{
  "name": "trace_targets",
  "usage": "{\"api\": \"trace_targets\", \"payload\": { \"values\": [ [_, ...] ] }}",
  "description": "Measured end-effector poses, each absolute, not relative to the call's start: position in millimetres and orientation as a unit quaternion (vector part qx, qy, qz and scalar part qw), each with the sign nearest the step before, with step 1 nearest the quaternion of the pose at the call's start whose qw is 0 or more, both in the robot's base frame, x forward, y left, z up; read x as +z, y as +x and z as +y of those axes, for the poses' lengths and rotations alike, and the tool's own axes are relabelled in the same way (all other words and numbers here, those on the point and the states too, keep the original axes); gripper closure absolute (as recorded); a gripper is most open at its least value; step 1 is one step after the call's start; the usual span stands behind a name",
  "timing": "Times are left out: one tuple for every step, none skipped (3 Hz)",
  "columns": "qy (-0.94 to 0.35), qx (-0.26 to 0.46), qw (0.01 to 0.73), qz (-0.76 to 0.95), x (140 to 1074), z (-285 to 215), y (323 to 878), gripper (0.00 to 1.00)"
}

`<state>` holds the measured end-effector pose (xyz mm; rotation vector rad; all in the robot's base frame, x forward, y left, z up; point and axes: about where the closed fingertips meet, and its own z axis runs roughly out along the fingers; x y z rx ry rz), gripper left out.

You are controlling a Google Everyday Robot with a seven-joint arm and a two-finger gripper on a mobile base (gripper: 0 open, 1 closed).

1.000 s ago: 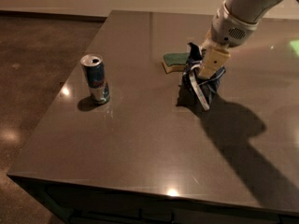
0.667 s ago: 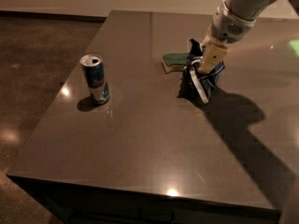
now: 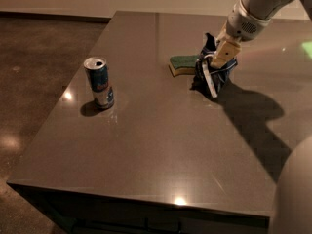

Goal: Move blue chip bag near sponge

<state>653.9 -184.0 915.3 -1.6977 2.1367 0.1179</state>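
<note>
Blue chip bag (image 3: 216,78), 1 item, being let go at upper edge by claw (image 3: 224,56), carried farther back across desk (image 3: 161,145) over the last 1 second, now just beside right end of sponge (image 3: 183,64); placement seemingly met, release under way.

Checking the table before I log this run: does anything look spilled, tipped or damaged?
Nothing spilled or tipped. The blue chip bag is crumpled and bunched upright close beside the sponge, with the gripper at its top. The drink can stands upright, well apart.
</note>
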Motion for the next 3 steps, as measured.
{"api": "trace_targets", "payload": {
  "values": [
    [-0.609, 0.042, 0.205, 0.765, 913.2, -182.3, 656.2, 0.05],
    [-0.609, 0.042, 0.206, 0.765, 911.7, -181.1, 657.8, 0.00],
    [-0.609, 0.042, 0.206, 0.765, 911.7, -181.1, 657.8, 0.00]
  ]
}}
